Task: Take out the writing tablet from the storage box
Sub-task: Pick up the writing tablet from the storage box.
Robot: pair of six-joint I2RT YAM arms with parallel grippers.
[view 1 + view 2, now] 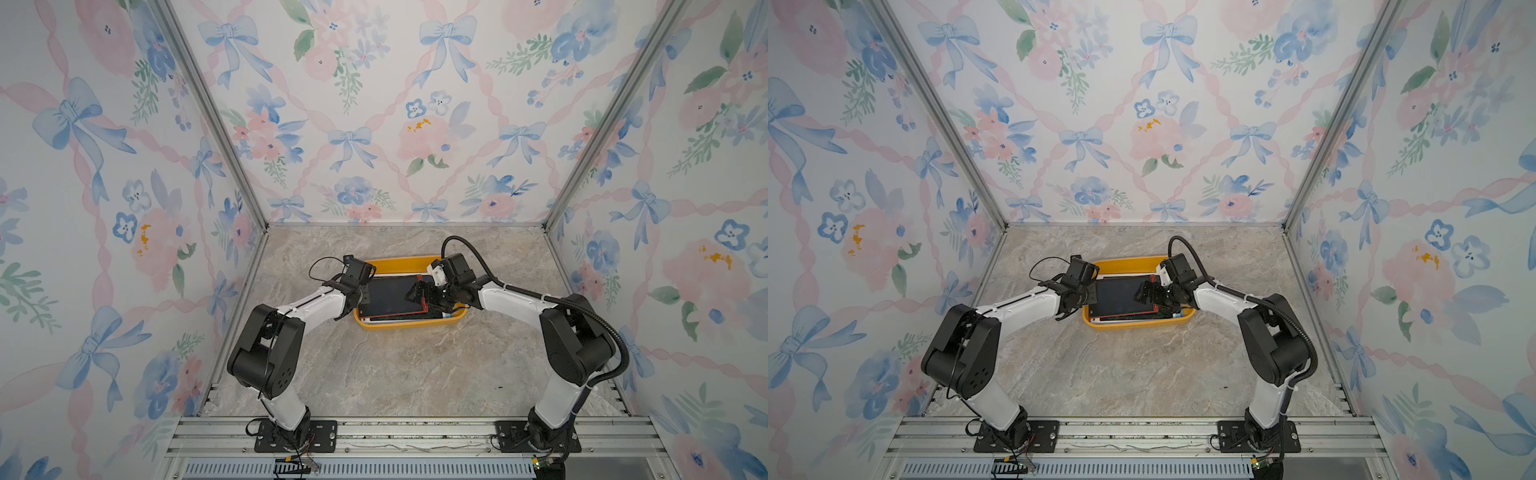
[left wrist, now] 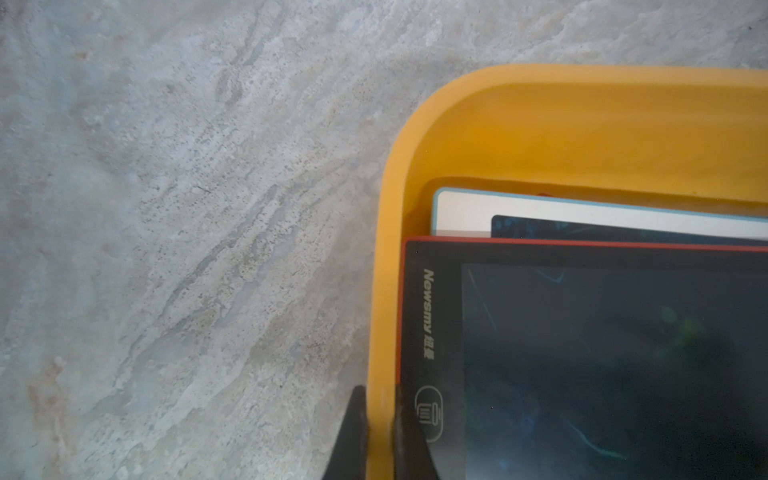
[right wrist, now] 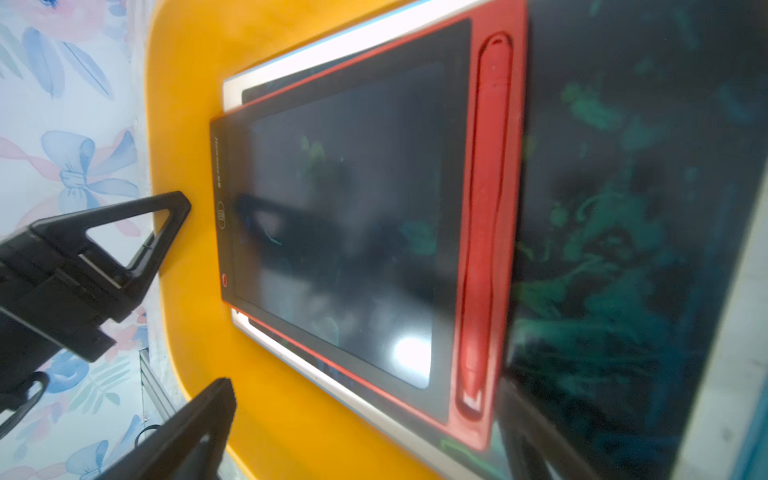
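Writing tablet (image 1: pixel 388 297), red-framed, lies in the storage box (image 1: pixel 399 262), mid-frame in both top views; not yet lifted. Left gripper (image 2: pixel 380 399) pinches the box rim. Right gripper (image 1: pixel 419 296) gapes wide at the tablet's right end, apparently gripping nothing.

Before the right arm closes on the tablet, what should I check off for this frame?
1. Left gripper clamped on storage box rim: ok.
2. Right gripper open: ok.
3. Red tablet topmost in the stack: ok.
4. Red stylus seated in its slot: ok.
5. Right gripper lined up around the tablet's edge: cannot tell.
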